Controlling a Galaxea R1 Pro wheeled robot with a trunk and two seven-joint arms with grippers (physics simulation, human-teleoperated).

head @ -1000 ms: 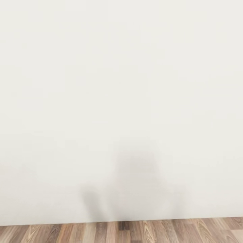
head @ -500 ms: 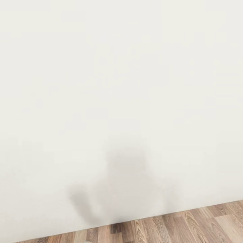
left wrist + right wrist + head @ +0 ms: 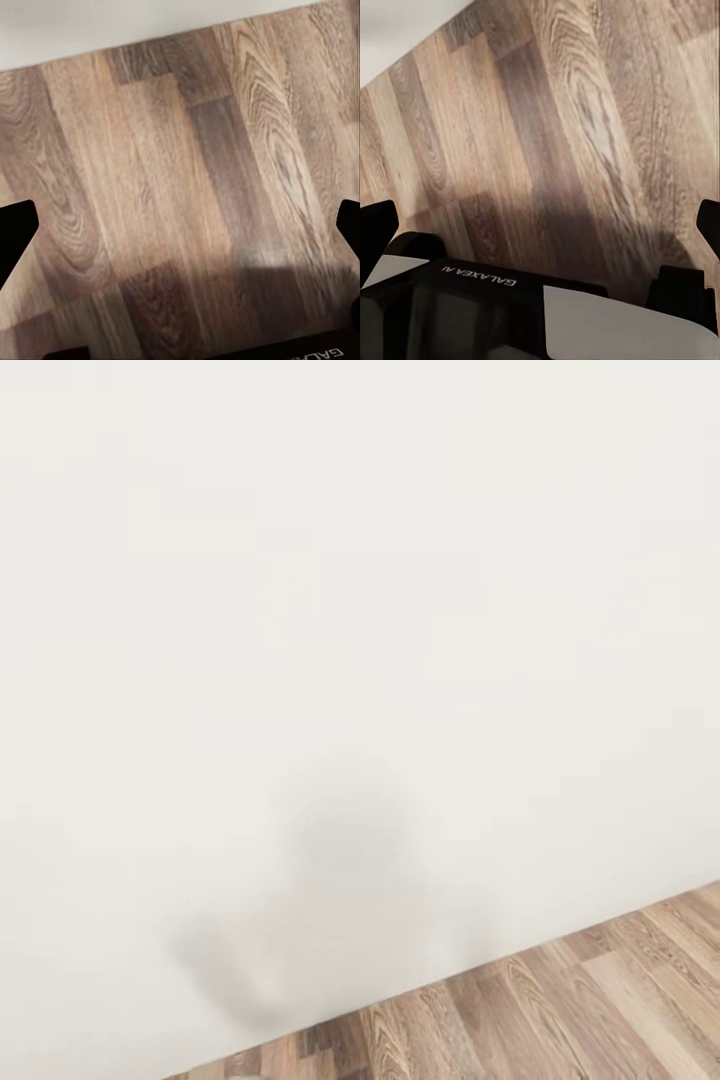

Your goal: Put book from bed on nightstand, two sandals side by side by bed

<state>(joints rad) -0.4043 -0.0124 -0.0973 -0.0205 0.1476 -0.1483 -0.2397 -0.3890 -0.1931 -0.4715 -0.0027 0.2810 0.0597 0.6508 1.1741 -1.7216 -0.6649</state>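
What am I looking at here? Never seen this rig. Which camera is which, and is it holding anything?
It is a simulated wheeled robot with two arms. The head camera faces a plain white wall, with a strip of wood floor at the lower right and a faint shadow on the wall. The other two cameras sit near each arm's tip, looking down along the fingers. In the left wrist view, the left end effector shows as dark fingertips at the frame edges, spread wide, with only floorboards between them. The right end effector looks the same, above part of the robot's own body. Nothing is held.
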